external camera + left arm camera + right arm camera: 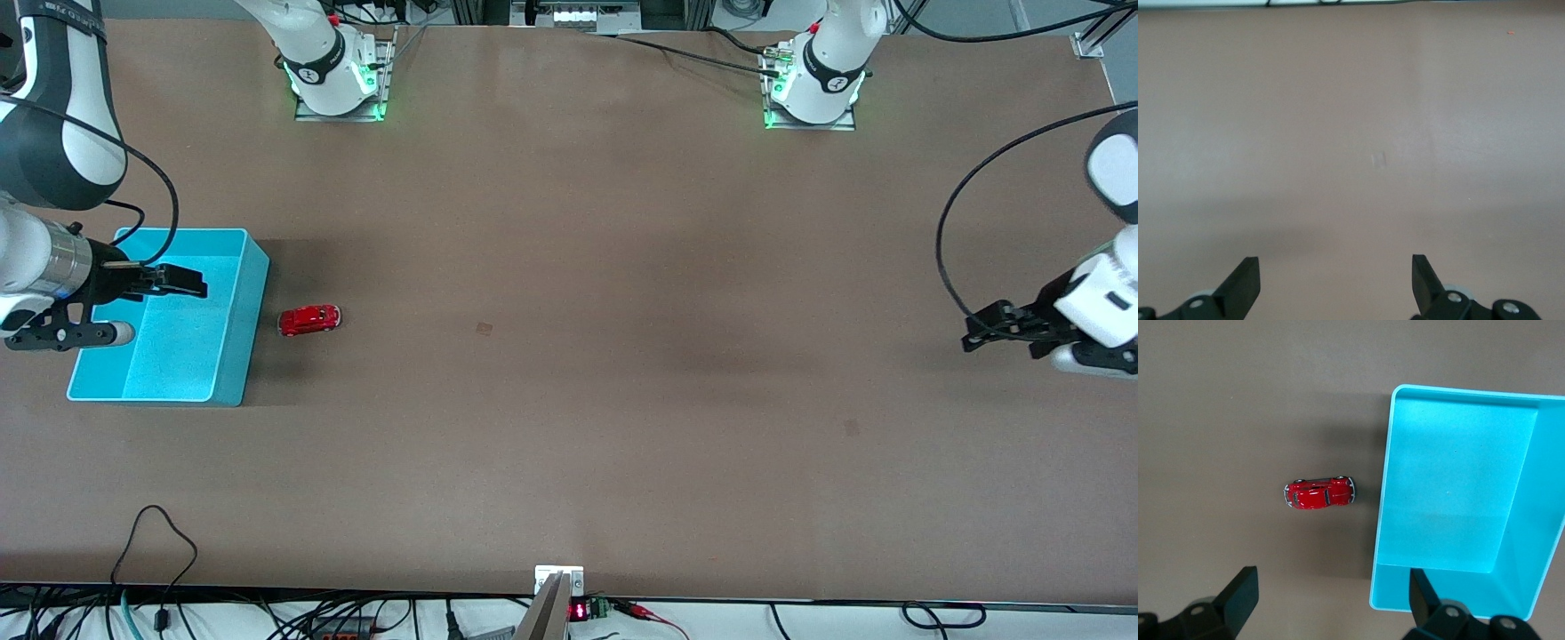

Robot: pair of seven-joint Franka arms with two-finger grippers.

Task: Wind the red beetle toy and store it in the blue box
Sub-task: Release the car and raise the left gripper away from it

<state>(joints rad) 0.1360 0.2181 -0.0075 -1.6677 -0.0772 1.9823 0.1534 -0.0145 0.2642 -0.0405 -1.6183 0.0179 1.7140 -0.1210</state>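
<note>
The red beetle toy (309,319) stands on the table just beside the blue box (252,331), on the box's side toward the left arm's end. My right gripper (197,286) is open and empty, up in the air over the box. In the right wrist view the toy (1319,493) lies beside the box (1451,487), apart from the open right gripper (1333,588). My left gripper (973,331) moves open and empty over bare table at the left arm's end; the left wrist view shows only the gripper (1335,275) and brown table.
The blue box holds nothing. The brown tabletop (569,356) stretches between the two arms. Cables (160,542) lie along the table edge nearest the front camera.
</note>
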